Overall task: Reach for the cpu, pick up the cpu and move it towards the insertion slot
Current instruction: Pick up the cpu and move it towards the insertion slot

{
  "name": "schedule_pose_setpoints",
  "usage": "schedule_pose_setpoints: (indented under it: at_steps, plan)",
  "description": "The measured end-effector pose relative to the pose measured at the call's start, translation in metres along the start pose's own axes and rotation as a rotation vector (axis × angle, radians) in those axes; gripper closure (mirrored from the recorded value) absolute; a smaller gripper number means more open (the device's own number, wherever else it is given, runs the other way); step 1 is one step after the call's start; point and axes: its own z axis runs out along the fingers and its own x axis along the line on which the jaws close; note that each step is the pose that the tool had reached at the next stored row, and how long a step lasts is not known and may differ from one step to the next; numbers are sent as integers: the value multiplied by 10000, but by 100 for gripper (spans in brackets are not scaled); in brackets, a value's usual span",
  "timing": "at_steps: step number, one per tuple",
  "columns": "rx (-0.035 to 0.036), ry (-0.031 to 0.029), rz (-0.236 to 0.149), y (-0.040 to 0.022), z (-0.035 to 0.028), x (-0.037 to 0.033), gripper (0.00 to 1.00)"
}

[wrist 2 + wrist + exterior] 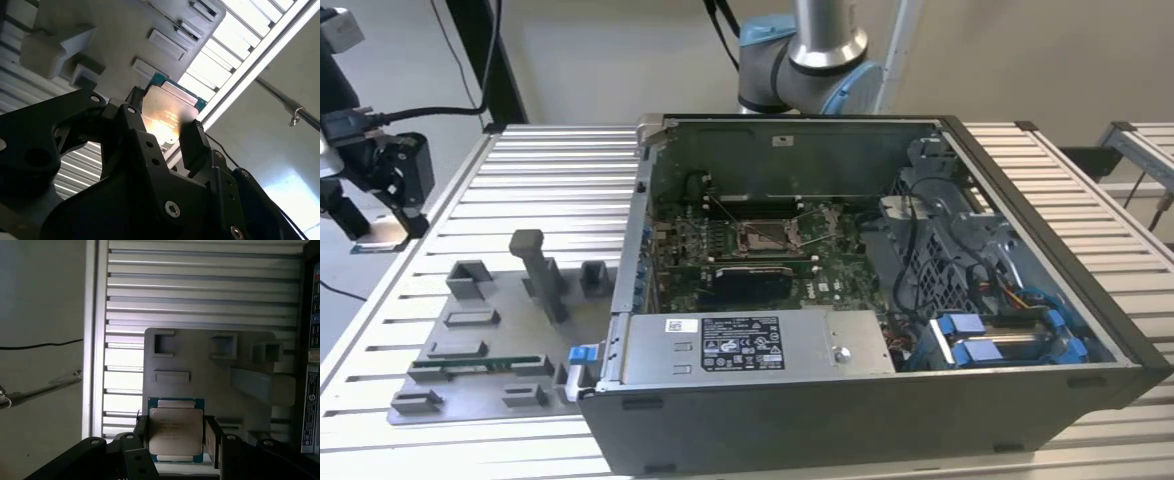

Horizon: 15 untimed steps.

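Note:
My gripper [383, 232] is at the exterior view's far left, over the left edge of the ribbed table. It is shut on the cpu [380, 241], a small square chip with a pale metal face. In both wrist views the cpu [176, 430] [169, 111] sits flat between the two black fingers [210, 437] [194, 142], held clear of the grey fixture plate [200, 370]. The insertion slot [767, 237], a silver-framed socket, lies on the motherboard inside the open computer case [881, 300], far off toward the exterior view's right.
The grey fixture plate [494, 320] carries upright holders and a green memory stick [474, 365]. The case's tall walls [640, 200] stand between plate and socket. The arm's base [807, 60] rises behind the case. Cables and blue drive clips [987, 340] fill the case's right side.

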Motion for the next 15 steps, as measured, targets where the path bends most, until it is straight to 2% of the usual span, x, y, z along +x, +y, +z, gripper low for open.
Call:
schedule_pose_setpoints:
  at_steps: [9, 15]
  plan:
    - [0, 0, 0, 3, -77, 1, 100]
    - [0, 0, 0, 6, -151, 1, 100]
